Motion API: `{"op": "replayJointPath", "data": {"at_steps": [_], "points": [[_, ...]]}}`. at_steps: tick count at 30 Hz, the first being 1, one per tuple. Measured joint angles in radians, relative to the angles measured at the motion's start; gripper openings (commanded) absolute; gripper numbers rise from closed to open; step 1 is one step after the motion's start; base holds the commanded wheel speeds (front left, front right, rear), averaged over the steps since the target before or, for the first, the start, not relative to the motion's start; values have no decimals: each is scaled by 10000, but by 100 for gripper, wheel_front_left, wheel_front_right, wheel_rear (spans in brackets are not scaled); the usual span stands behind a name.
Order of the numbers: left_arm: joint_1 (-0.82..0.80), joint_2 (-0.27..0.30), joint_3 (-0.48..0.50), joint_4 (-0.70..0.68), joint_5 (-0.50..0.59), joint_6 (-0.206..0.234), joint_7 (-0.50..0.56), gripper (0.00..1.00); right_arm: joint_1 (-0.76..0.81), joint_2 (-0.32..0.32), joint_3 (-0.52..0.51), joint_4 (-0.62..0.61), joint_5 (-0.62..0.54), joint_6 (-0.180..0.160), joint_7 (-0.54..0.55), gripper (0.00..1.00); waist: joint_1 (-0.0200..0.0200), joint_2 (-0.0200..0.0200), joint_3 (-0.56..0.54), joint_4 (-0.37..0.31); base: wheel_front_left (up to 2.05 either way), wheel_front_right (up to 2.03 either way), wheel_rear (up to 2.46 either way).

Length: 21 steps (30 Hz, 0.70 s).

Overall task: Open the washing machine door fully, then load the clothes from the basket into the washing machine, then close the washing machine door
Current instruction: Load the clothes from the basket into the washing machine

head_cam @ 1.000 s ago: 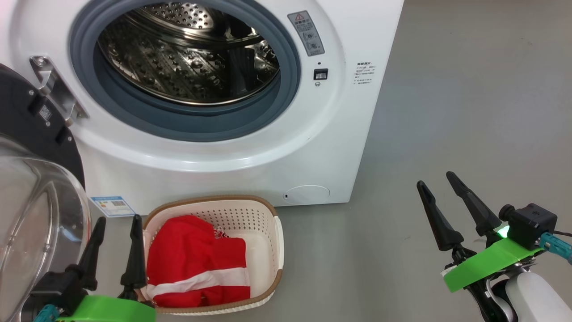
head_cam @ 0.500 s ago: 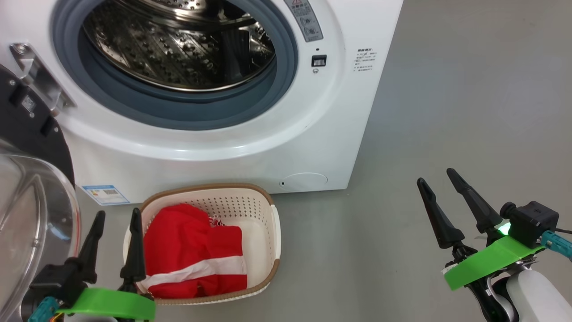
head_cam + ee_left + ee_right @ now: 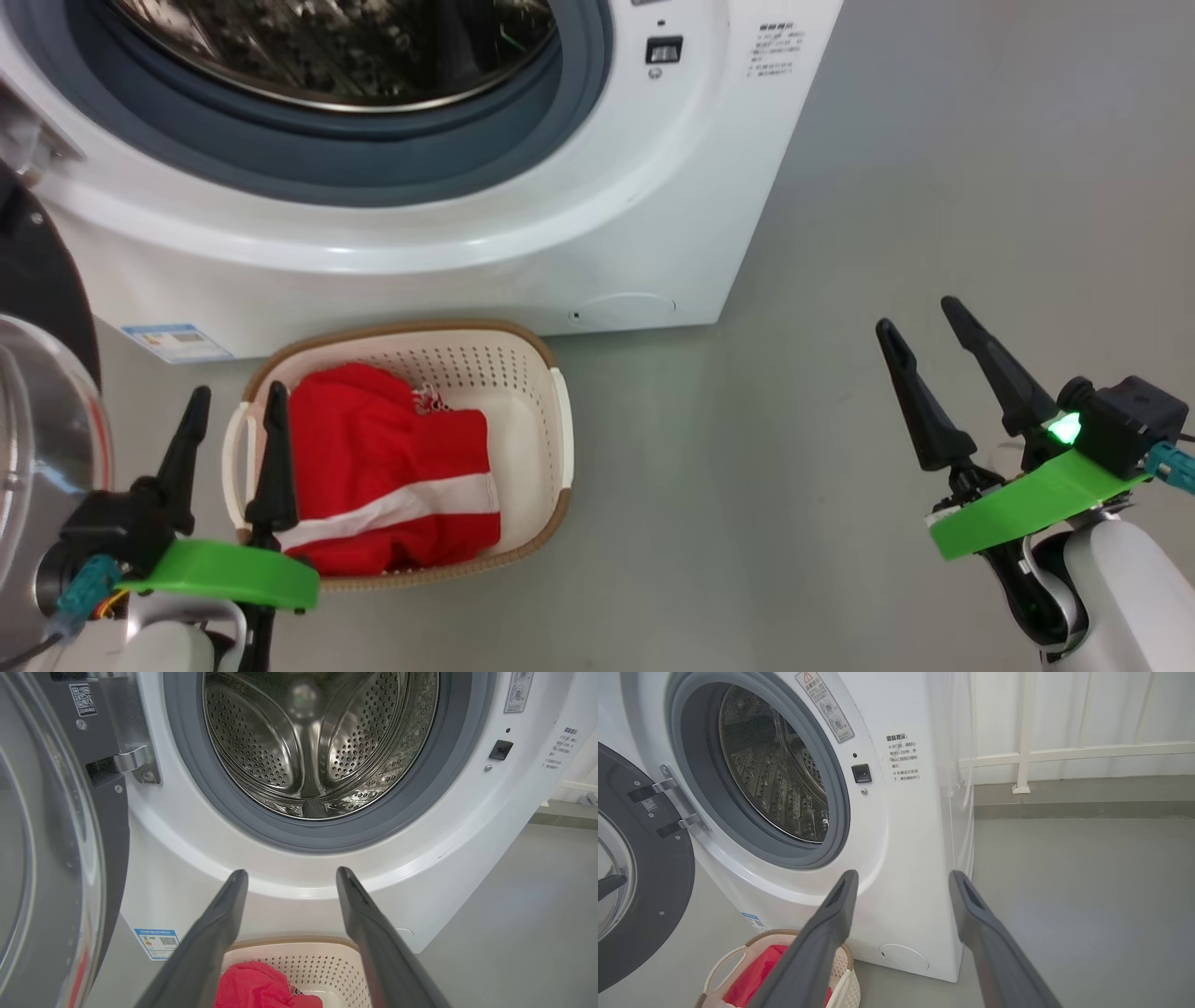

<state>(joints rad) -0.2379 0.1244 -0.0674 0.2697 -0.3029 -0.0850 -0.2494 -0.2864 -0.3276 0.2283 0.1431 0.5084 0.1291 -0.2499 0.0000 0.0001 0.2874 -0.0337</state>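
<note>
The white washing machine [image 3: 467,261] stands with its washing machine door [image 3: 37,280] swung wide to the left, black with a clear glass bowl. Its steel drum [image 3: 308,742] holds nothing. On the floor before it sits the cream basket [image 3: 523,373] with the red, white-striped clothes [image 3: 383,467] inside. My left gripper [image 3: 236,392] is open, just left of the basket's near-left corner, above its rim. In the left wrist view the left gripper [image 3: 292,872] points at the machine's front over the basket [image 3: 327,961]. My right gripper [image 3: 917,313] hangs open over bare floor, far right of the basket.
Grey floor [image 3: 840,187] spreads right of the machine. A white railing [image 3: 1027,756] runs along the wall behind. A blue sticker [image 3: 177,341] and a round flap [image 3: 621,306] sit low on the machine's front. The open door's glass bowl [image 3: 37,448] bulges close beside my left arm.
The head camera has tilted down, so the machine and basket sit higher in the picture. Both grippers stay open but have sunk and shifted a little.
</note>
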Motion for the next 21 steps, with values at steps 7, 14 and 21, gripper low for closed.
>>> {"op": "replayJointPath", "data": {"at_steps": [7,14,21], "points": [[-765,-40,-2,700,-8,0,0,100,-373,109,-77,-142,-48,0,0,100,0,0,777,-89,0,0,0],[-1508,-63,82,1469,-8,0,0,100,-751,146,-113,-257,-59,0,0,100,0,0,1514,-170,0,0,0],[-2219,-65,295,2299,-6,0,0,100,-1169,198,-119,-372,-134,0,0,100,0,0,2232,-242,0,0,0]]}}
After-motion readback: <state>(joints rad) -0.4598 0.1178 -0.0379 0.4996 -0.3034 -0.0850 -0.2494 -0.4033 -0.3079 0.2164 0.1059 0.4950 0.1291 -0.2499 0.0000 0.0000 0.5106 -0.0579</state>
